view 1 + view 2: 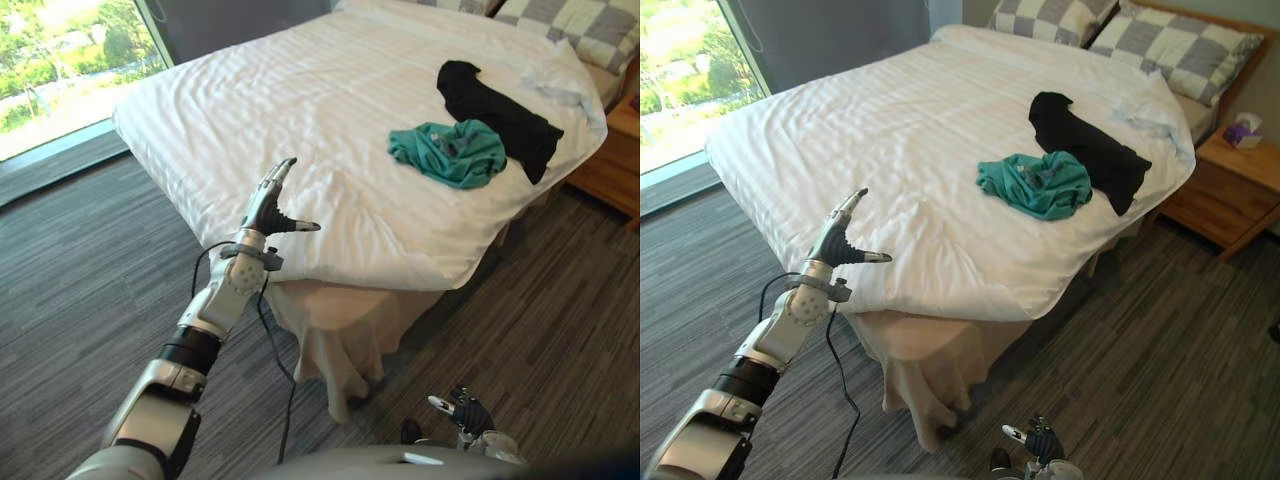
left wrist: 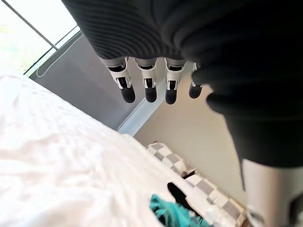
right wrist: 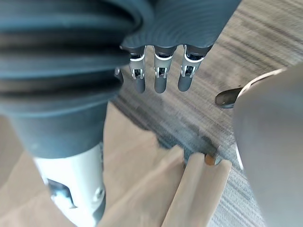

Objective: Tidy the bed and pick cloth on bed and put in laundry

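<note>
A crumpled teal cloth (image 1: 450,151) lies on the white duvet (image 1: 300,110) near the bed's right side, and a black garment (image 1: 497,114) stretches just behind it, touching it. Both also show in the right eye view, the teal cloth (image 1: 1036,184) and the black garment (image 1: 1087,146). My left hand (image 1: 270,205) is raised over the bed's near left corner, fingers straight, thumb out, holding nothing, well short of the cloths. My right hand (image 1: 467,412) hangs well above the floor in front of the bed, fingers relaxed.
Checked pillows (image 1: 1180,45) lie at the head of the bed. A wooden nightstand (image 1: 1228,185) stands at the right side. A beige bed skirt (image 1: 340,330) hangs at the near corner. A large window (image 1: 60,60) is at the left, with grey carpet (image 1: 90,270) around.
</note>
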